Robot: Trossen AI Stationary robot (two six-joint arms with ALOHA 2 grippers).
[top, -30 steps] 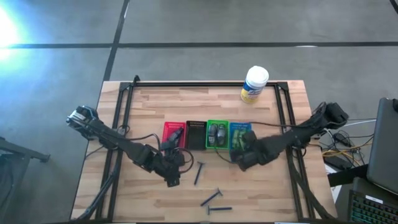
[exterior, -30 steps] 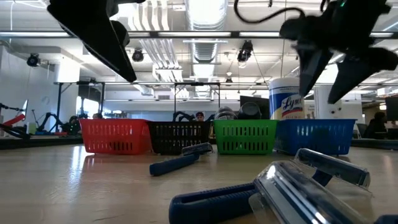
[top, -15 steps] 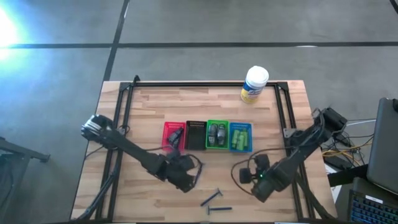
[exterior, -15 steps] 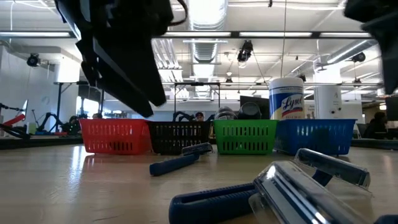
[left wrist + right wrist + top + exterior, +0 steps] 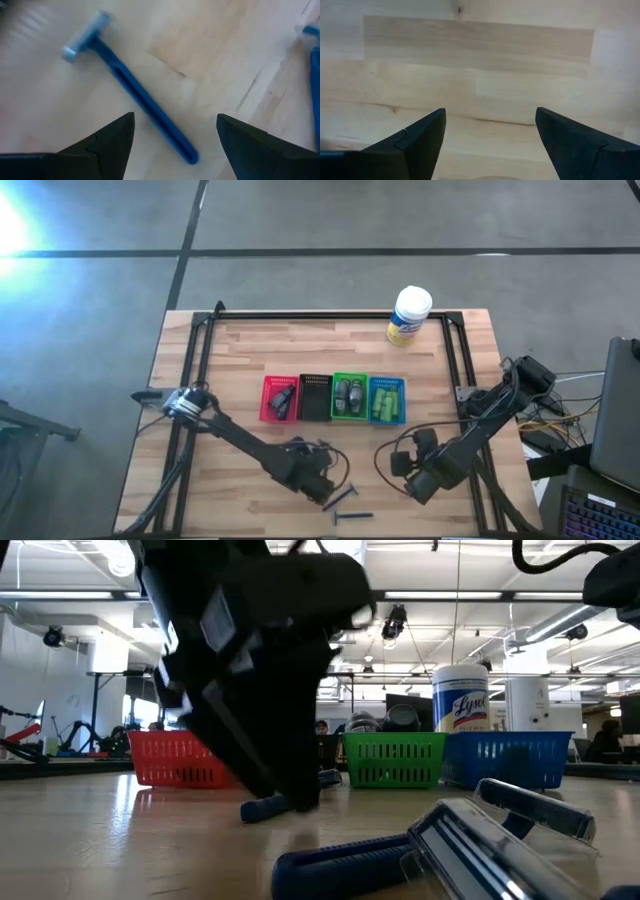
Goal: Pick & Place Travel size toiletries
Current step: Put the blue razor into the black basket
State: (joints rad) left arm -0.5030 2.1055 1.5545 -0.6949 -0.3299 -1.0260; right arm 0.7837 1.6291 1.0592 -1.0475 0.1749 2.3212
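Three blue-handled razors lie flat near the table's near edge. One razor (image 5: 135, 92) lies under my left gripper (image 5: 175, 117), which is open; its fingers stand on either side of the handle's free end without touching. In the high view my left gripper (image 5: 322, 483) hides that razor, and the two other razors (image 5: 340, 498) (image 5: 352, 517) lie just beside it. My right gripper (image 5: 410, 470) hangs open over bare wood (image 5: 490, 75) at the near right. Green tubes (image 5: 387, 402), grey bottles (image 5: 349, 394) and dark tubes (image 5: 281, 400) lie in the bins.
A row of small bins stands mid-table: red (image 5: 266, 398), black (image 5: 315, 397), green (image 5: 336, 397), blue (image 5: 403, 400). A white-and-yellow canister (image 5: 408, 315) stands at the far edge. A dark frame (image 5: 190, 380) runs around the table. People and desks show in the room beyond.
My left gripper has moved toward the near edge and to the right, coming down over the razor that lay in front of the black bin. My right gripper has drawn back from the blue bin toward the near right corner and has since kept still there.
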